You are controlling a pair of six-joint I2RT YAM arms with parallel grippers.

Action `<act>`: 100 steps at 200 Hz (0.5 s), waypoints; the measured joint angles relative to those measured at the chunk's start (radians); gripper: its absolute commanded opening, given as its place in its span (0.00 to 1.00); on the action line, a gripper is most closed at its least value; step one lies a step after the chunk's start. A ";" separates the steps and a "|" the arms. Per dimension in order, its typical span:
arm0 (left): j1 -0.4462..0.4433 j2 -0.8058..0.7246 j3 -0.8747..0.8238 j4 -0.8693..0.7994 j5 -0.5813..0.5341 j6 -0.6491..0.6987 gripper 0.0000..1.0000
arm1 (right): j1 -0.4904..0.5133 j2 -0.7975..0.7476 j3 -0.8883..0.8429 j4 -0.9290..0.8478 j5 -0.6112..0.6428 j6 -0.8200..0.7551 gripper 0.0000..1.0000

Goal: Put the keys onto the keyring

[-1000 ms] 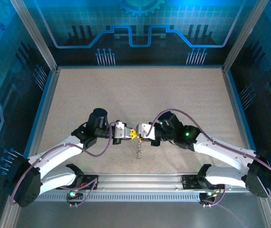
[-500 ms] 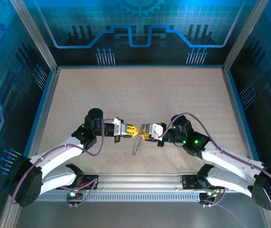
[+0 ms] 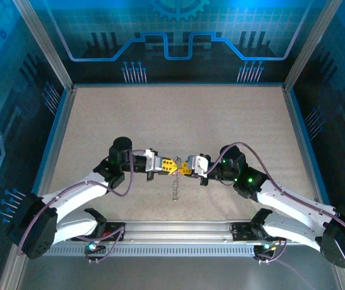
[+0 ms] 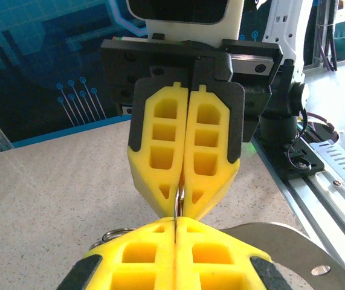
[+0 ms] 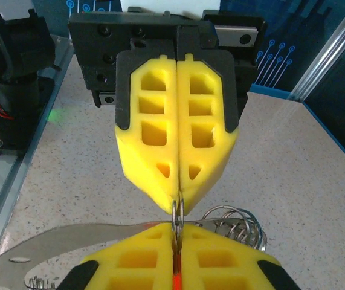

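We find the keyring (image 3: 174, 188) pinched up over the middle of the worktop.
Its loose end trails toward the near edge; just beyond, the left gripper (image 3: 170, 165) is clenched on its wire and the right gripper (image 3: 183, 167), meeting it tip to tip, is clenched on a red-headed key (image 5: 175, 281).

Key (image 5: 174, 281) mostly hidden between jaws

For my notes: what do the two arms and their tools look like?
The left arm and right arm have white shells, black joints and a looping purple cable each; green lights glow on the right one. The left tool and right tool have black-and-white bodies and yellow fingers with rectangular and triangular pockets.
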 measured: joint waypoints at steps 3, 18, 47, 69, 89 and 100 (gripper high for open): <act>0.000 0.002 0.000 0.001 0.000 0.000 0.00 | 0.000 0.000 0.000 0.000 0.000 0.002 0.00; 0.000 0.005 0.000 0.003 0.000 0.000 0.00 | -0.001 0.000 0.000 -0.002 0.000 0.002 0.00; -0.002 0.000 0.003 -0.038 -0.014 0.010 0.32 | 0.000 0.001 0.014 -0.051 0.012 -0.012 0.00; -0.002 -0.016 0.038 -0.166 -0.050 0.051 0.32 | 0.005 0.013 0.059 -0.150 0.050 -0.041 0.00; -0.003 -0.024 0.070 -0.238 -0.070 0.088 0.32 | 0.025 0.035 0.101 -0.211 0.090 -0.062 0.00; -0.006 -0.026 0.074 -0.254 -0.079 0.100 0.31 | 0.039 0.048 0.121 -0.237 0.109 -0.071 0.00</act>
